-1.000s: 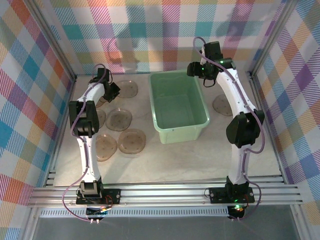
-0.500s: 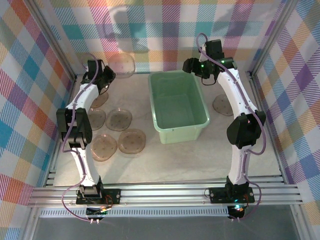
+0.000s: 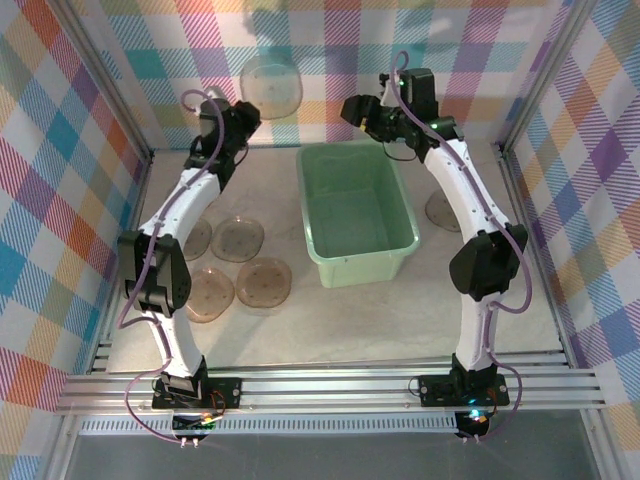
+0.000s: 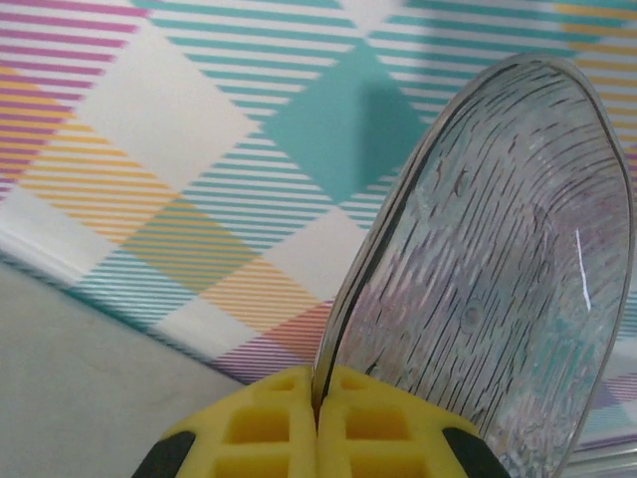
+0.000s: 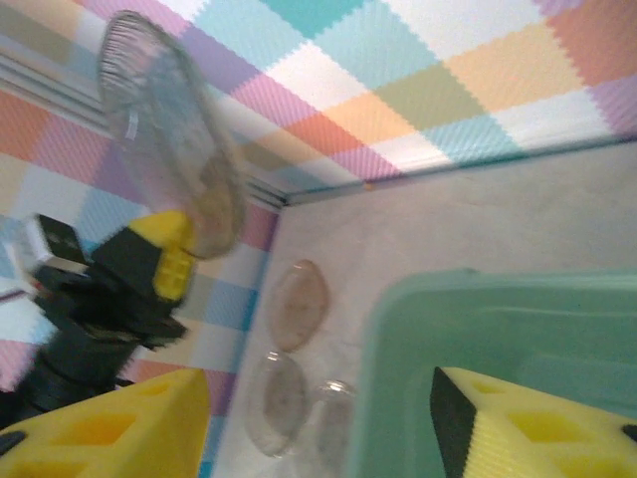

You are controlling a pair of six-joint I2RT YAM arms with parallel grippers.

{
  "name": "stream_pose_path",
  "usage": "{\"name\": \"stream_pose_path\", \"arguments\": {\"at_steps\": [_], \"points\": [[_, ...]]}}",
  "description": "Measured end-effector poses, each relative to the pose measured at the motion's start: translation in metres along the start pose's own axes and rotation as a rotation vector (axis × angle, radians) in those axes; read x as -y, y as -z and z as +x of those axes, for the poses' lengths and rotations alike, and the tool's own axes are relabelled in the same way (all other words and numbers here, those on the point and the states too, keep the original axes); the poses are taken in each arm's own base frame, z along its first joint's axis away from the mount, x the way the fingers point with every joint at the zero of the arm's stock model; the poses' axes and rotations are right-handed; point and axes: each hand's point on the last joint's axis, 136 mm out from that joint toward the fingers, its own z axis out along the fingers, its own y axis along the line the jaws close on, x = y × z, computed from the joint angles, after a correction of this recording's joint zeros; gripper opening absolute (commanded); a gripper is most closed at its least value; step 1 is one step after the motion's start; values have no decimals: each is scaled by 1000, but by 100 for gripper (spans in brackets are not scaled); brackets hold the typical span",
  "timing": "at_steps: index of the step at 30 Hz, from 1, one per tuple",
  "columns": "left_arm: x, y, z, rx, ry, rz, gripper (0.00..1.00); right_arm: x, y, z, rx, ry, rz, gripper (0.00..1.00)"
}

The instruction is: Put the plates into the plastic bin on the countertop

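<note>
Hanging high over the back edge of the countertop [image 3: 330, 320], one plate [image 3: 271, 88] is held by its rim in the left gripper [image 3: 243, 118]. The yellow fingers [image 4: 264, 433] are shut tight on the thin edge. The plate is stood almost on its side, close to the plaid back wall [image 3: 330, 40].

The right gripper [image 3: 352, 108] is seen over the back edge of the plastic bin [image 3: 362, 268]. Its fingers [image 5: 109, 428] are spread wide, with nothing between them. The bin is set in the middle of the countertop, toward the back, and no plate is seen inside it. More plates [image 3: 238, 239] are laid flat near the left edge.

The step in hand looks like a handover of the plate to the right gripper. To be done well, the held plate should be swung to the right until it is at the open fingers of the right gripper. It should be moved slowly, since only a thin bit of rim is pinched and it could slip. The right gripper is there to take the plate, so the free rim should be brought between its fingers. The plate should be tipped flat and brought low inside the bin before the right fingers are opened, so that it is not bounced out.
</note>
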Motion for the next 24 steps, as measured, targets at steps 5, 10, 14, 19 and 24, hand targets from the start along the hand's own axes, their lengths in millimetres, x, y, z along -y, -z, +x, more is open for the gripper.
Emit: {"name": "stream_pose_path", "arguments": {"at_steps": [5, 10, 14, 19, 24], "points": [[52, 5, 31, 51, 0, 76, 0, -16, -6, 17, 38, -49, -73, 54], [83, 13, 57, 63, 21, 113, 0, -15, -8, 30, 95, -118, -107, 53], [93, 13, 61, 70, 46, 120, 0, -10, -7, 24, 180, -142, -127, 50], [97, 13, 63, 82, 70, 116, 0, -1, -4, 19, 282, -190, -133, 48], [103, 16, 70, 90, 75, 118, 0, 7, -1, 11, 388, -245, -167, 48]]}}
